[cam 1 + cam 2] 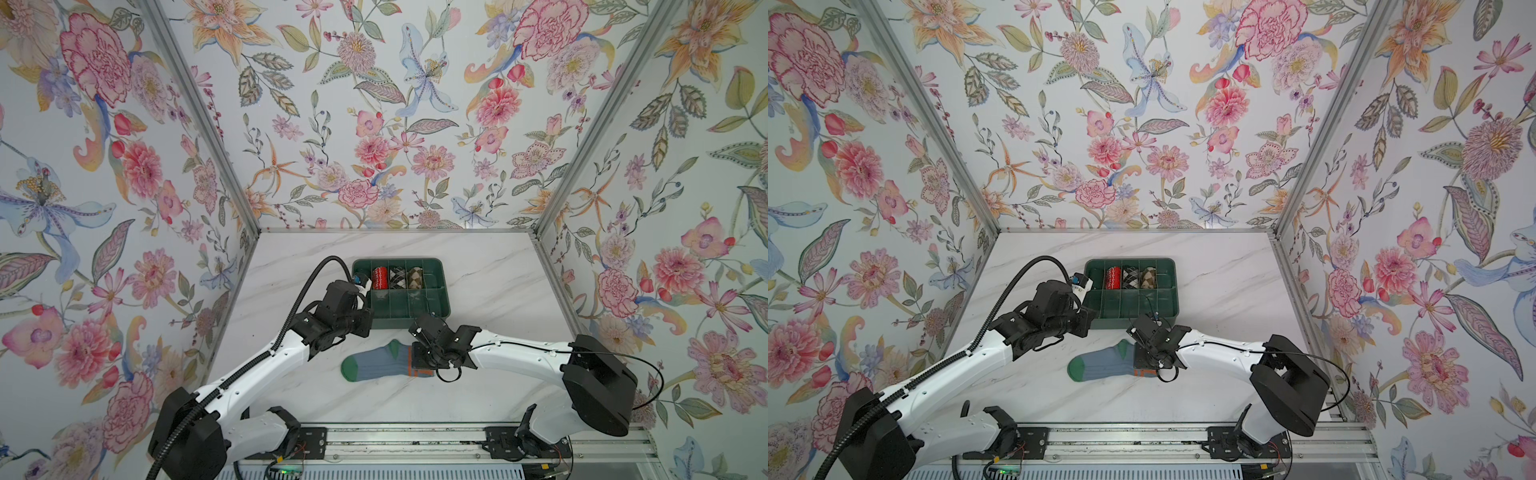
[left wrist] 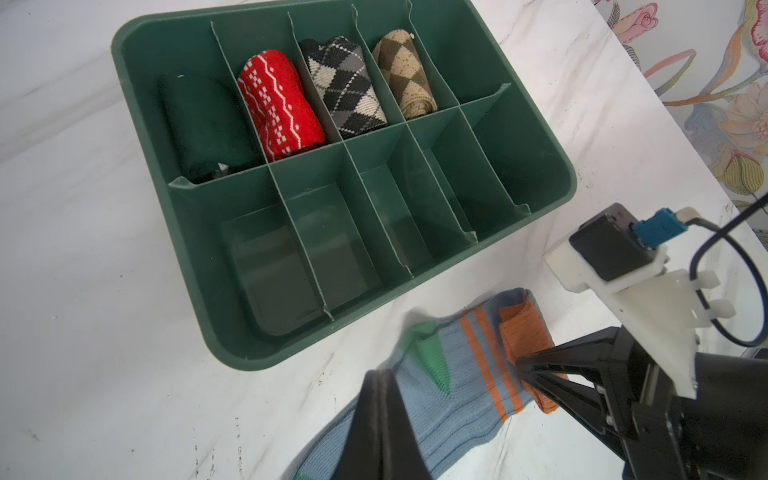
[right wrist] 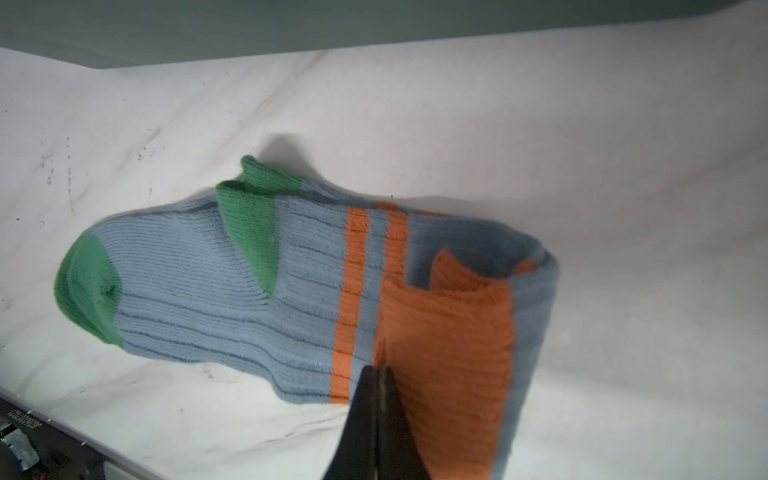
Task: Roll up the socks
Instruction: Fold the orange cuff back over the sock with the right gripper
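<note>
Right claw (image 3: pixel 377 370) pinches the socks (image 3: pixel 232 291) at their folded orange cuff.

On my table (image 1: pixel 478 270) the socks (image 1: pixel 374 365) lie flat at the middle, nearer the front edge. Their toes point toward the left edge and the cuffs are folded over at the right end. The right gripper (image 3: pixel 376 376) sits clamped on that fold. The left gripper (image 2: pixel 380 384) hangs above the foot part. Behind the socks, just apart, stands the tray (image 2: pixel 139 104). Four rolled bundles (image 2: pixel 282 104) lie in its back row, starting from the left compartment.
</note>
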Robot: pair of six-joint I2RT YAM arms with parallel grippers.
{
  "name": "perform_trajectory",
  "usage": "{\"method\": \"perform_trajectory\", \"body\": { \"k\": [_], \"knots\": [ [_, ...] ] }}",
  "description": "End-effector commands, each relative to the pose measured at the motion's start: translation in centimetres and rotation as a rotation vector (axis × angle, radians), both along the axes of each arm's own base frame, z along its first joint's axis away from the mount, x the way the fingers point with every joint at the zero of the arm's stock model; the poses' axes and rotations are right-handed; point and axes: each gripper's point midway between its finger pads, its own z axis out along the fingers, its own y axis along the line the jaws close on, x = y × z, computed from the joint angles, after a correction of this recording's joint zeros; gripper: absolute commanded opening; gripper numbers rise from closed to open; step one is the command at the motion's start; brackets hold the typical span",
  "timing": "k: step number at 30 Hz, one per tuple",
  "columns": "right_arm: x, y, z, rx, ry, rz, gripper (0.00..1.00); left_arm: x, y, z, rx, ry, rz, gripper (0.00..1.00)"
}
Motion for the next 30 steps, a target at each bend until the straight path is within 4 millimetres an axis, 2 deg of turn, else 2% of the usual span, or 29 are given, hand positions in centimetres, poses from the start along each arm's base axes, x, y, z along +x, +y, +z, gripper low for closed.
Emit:
{"method": "perform_trajectory", "body": {
  "k": [1,7,18,25,30],
  "knots": [
    [0.2,1.6,0.3,0.046,-0.008,0.037,0.0,-0.2,0.3,0.1,-0.007,-0.002,-0.007,0.0],
    [0.2,1.8,-0.5,0.086,0.012,0.031,0.0,-0.3,0.3,0.0,-0.004,0.003,-0.011,0.0],
    [0.6,-0.2,-2.5,0.223,0.074,-0.056,0.0,-0.3,0.1,-0.6,0.0,0.022,-0.022,0.0],
    [0.4,-1.3,-2.9,0.251,0.092,-0.074,0.16,-0.2,-0.1,-0.7,0.001,0.027,-0.025,0.0],
    [0.8,-0.6,-1.1,0.294,0.065,-0.035,0.22,0.0,-0.2,-0.8,0.004,0.029,-0.027,0.0]
  ]
}}
